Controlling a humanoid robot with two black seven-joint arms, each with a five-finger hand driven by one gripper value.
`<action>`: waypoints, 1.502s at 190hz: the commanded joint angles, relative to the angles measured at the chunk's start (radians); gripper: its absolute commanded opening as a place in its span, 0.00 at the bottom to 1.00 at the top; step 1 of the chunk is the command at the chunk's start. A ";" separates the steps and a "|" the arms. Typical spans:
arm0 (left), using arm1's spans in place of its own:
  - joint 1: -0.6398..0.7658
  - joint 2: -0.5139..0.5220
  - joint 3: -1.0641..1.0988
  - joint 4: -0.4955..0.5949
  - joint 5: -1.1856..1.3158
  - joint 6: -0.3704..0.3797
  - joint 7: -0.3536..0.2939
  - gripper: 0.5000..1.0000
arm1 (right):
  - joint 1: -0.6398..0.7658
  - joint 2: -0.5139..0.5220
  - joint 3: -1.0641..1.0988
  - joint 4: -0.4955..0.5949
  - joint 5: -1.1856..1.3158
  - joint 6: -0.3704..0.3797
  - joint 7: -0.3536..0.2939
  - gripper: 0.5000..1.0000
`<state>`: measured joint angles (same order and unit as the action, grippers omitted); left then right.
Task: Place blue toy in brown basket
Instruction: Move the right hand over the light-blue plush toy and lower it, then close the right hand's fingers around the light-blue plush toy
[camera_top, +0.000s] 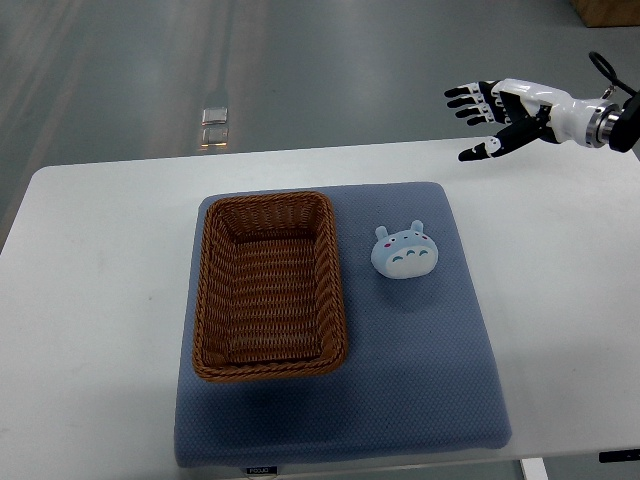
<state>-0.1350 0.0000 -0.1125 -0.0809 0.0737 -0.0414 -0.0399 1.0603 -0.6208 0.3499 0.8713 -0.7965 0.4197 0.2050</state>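
Grey polished flooring is seen beyond a white table (90, 300), on which a blue-grey padded mat (420, 400) is laid. On that mat, a light blue plush toy (402, 250) with two small ears, pink cheek spots and a paler face patch is laid face up on its back. It is found well below the right hand (497, 117) and toward that hand's fingertip side, with open mat and a strip of bare table between the two; no contact is made. Just beside the toy, on the side farther from the hand, a brown wicker basket (205, 300) of rectangular shape is placed with its long axis running away from the camera; a narrow band of mat is left between its rim and the toy. Nothing is seen inside the basket.

The right hand, white with black fingers, is held in the air over the far right corner of the table, its arm entering from the right edge of the picture. Its fingers (466, 99) are spread apart and extended toward the left, the thumb angled downward, and nothing is held by them. A dark cable loop is seen at the wrist. Farther off, on the floor past the table's far edge, a small pale square marker (214, 124) is visible.
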 joint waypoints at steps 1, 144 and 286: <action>0.000 0.000 0.001 0.000 0.000 0.000 0.000 1.00 | 0.069 0.004 -0.104 0.038 -0.047 0.001 0.004 0.84; 0.000 0.000 0.001 0.007 -0.002 0.000 0.000 1.00 | 0.171 0.201 -0.397 0.091 -0.268 -0.036 0.008 0.83; -0.003 0.000 0.001 0.007 -0.002 0.000 0.000 1.00 | 0.159 0.213 -0.480 0.064 -0.352 -0.065 0.008 0.74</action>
<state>-0.1381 0.0000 -0.1104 -0.0737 0.0722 -0.0415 -0.0399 1.2249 -0.4131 -0.1247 0.9418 -1.1445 0.3539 0.2132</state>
